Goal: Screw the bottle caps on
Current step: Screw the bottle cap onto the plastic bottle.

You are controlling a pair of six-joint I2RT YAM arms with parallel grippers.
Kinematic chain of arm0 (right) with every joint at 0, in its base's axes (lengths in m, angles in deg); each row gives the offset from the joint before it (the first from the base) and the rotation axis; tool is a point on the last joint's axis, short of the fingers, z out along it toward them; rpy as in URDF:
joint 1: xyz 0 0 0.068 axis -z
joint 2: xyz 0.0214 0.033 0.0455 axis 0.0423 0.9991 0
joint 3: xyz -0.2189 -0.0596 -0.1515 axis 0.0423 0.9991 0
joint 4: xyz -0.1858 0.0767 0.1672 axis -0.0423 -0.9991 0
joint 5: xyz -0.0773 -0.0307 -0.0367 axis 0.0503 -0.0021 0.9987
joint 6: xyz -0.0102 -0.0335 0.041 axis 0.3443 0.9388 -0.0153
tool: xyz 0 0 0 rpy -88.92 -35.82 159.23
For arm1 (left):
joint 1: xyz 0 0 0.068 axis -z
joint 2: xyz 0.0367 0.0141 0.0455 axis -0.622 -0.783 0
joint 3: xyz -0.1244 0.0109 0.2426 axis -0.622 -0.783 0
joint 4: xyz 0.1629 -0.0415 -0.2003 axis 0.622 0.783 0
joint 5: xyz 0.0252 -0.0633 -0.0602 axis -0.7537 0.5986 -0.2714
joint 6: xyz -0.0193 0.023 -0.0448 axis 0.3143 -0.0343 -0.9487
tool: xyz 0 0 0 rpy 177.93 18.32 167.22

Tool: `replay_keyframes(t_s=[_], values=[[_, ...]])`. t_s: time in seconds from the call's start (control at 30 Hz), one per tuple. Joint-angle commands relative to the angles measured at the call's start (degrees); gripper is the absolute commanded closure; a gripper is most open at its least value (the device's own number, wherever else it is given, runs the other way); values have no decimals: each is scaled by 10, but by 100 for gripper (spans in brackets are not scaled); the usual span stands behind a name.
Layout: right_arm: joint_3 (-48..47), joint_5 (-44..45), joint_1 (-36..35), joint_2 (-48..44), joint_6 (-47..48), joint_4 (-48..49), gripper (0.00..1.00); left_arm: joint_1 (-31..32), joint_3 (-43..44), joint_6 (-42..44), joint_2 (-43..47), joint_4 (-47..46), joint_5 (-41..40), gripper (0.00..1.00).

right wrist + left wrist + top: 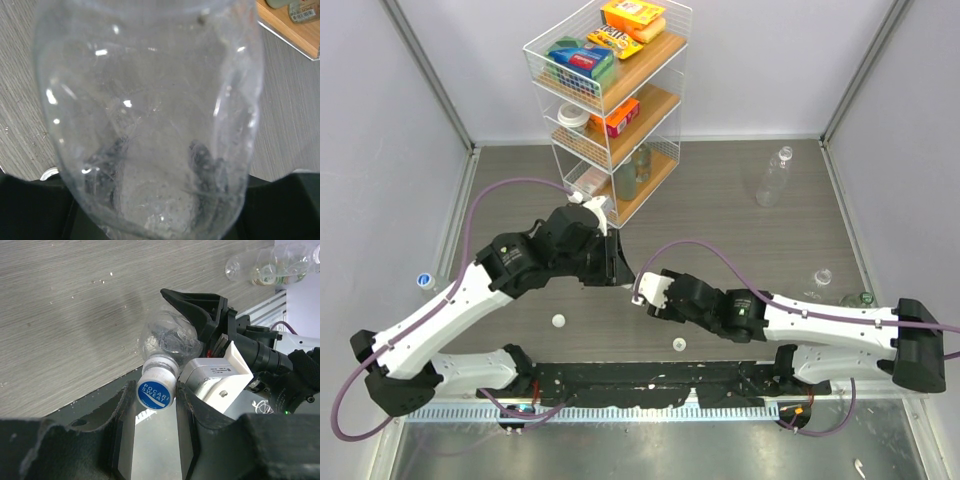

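The left fingers [122, 430] close on the blue-topped bottle cap [156, 392], which sits on the neck of a clear bottle [167, 340]. The right fingers [192, 307] clamp that bottle by its body, above the middle of the worktop [65, 315]. This looks like the screwing step. Next, the left wrist should turn the cap while the right side holds the bottle steady. I cannot tell whether the threads have caught.

- Top view: bright, even overhead light; faint soft shadows on the table [740, 200].
- Right wrist view: the bottle [150, 115] fills it, blurred, speckled with white glints.
- Left wrist view: the cap [156, 393] sharp, the foreground dark.
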Motion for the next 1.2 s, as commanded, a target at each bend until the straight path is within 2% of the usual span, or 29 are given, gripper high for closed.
replay_keyframes(t_s=[0.0,0.27,0.5,0.67,0.9,1.1,1.13,1.17], values=[[-41,9,-2,8,-4,29,94,3,15,-1,-5,-7,8,99],[-69,27,-2,23,-53,18,94,3,-2,-9,-16,-9,0,100],[-61,-23,-2,4,-55,36,94,2,-14,-6,-26,-15,-15,100],[-54,-81,-2,-46,-53,50,90,3,-41,7,-24,-19,-12,100],[-47,-85,-1,-96,-60,44,90,3,-69,16,-10,-10,-50,100],[-54,-141,-1,-112,-64,36,91,3,-74,24,-10,-7,-57,100],[-54,-142,-2,-112,-67,37,91,3,-75,25,-11,-10,-51,100],[-54,-144,-2,-110,-67,41,99,3,-75,25,-11,-16,-43,100]])
